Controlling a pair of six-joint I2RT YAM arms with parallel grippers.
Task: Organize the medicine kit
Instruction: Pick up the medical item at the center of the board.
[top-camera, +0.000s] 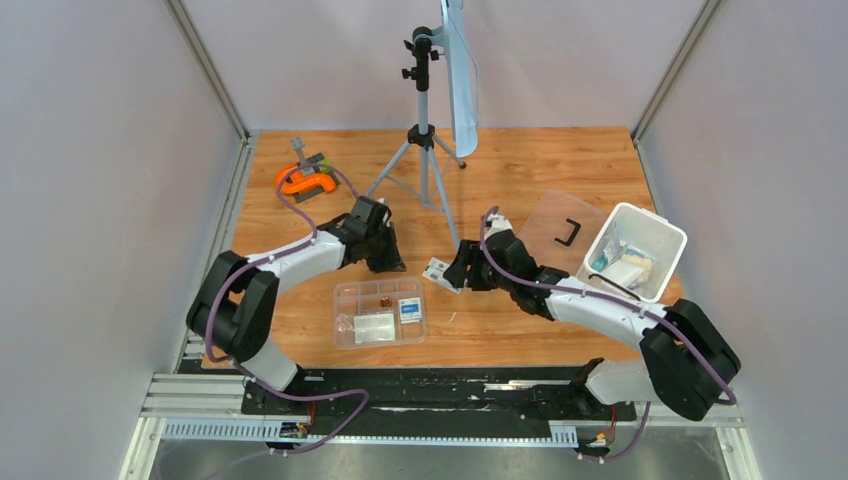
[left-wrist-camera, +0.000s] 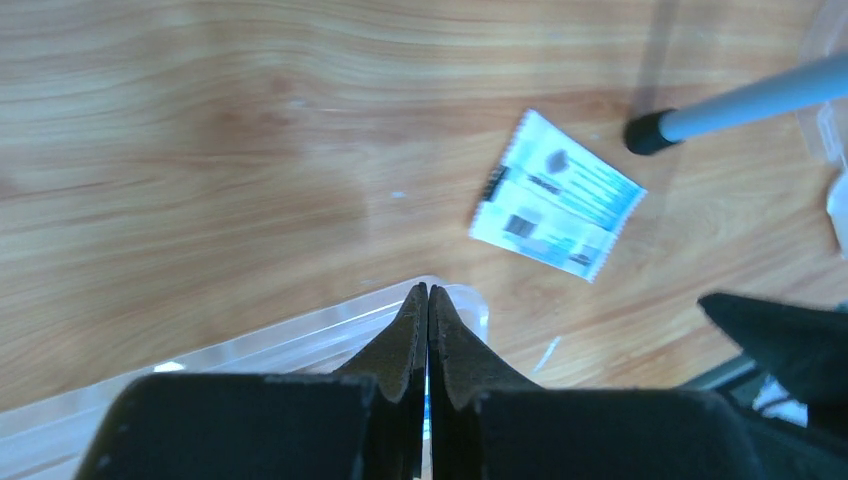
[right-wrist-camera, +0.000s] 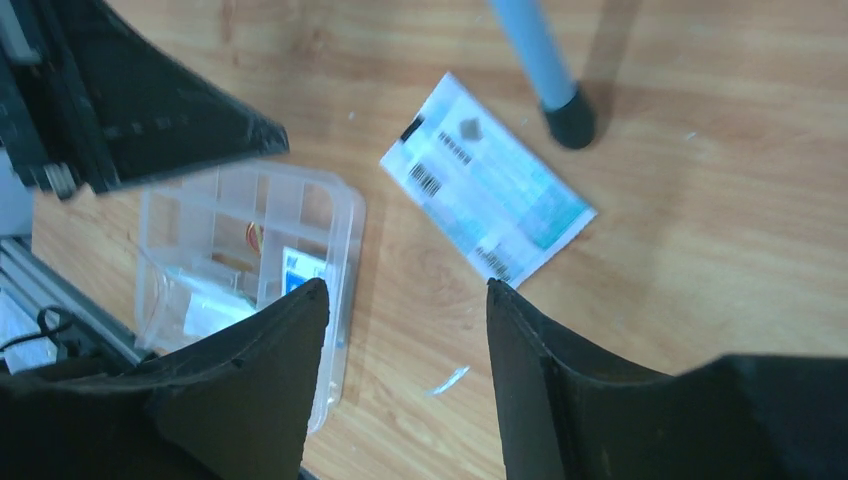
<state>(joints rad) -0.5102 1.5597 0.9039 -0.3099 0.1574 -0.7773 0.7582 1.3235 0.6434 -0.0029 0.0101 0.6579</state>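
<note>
- Two arms reach in from the near edge of the tabletop (top-camera: 520, 165), the left one toward the tray, the right one toward a loose packet.
- Behind them at centre stands a tripod (top-camera: 425, 140) carrying a pale panel; one of its rubber feet rests just beside the packet.
- At the right, the white tub (top-camera: 652, 216) sits tilted to the table edge and holds several white and teal packets.
- Next to it on the left, the clear lid (top-camera: 545, 220) lies flat, its black handle facing up.
- Near the front at centre, the divided tray (top-camera: 340, 300) holds a white packet, a blue-and-white one and a small brown item.
- Over the tray's far edge, the left hand (left-wrist-camera: 428, 290) is closed tight and empty.
- Just to the right, the right hand (right-wrist-camera: 405, 300) has its jaws apart, gripping nothing.
- At the far left lies an orange-and-grey tool (top-camera: 305, 180).
- Between the tray and the tripod foot, a white-and-teal packet (right-wrist-camera: 487, 193) lies flat on the wood, just ahead of the right hand's tips.
</note>
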